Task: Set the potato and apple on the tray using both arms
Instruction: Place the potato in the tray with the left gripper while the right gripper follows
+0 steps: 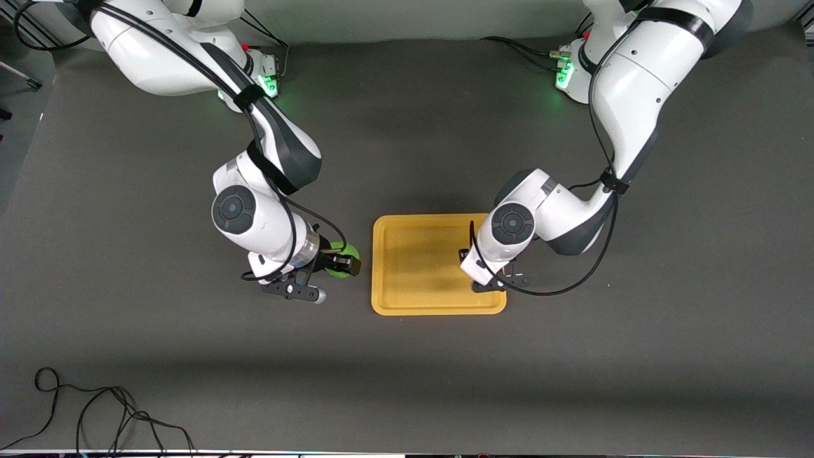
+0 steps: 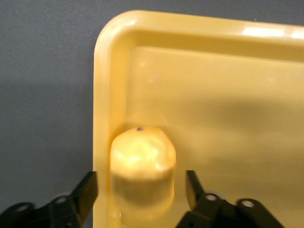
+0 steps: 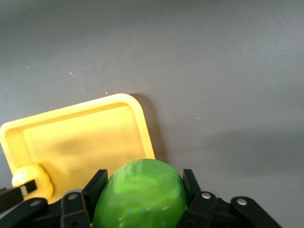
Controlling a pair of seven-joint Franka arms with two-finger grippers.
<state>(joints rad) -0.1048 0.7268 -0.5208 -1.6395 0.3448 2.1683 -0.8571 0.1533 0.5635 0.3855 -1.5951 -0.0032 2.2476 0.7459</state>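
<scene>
Yellow potato [image 2: 142, 173] sits in a tray [image 1: 407, 306] corner, the left gripper [image 2: 141, 192] fingers apart around it. The right gripper [image 3: 140, 190], fingers clamped on the green apple [image 3: 140, 199], should go slowly over the tray and lower gently.

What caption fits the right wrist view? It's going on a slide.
Right end effector shut on the apple above the table; potato sits in the tray by the left end effector.

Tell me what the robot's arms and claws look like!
Both arms are glossy white with dark grey round joints and black cables strapped along them. Green lights glow at their bases. The left gripper and right gripper are black, with two flat fingers and small silver screws.
</scene>
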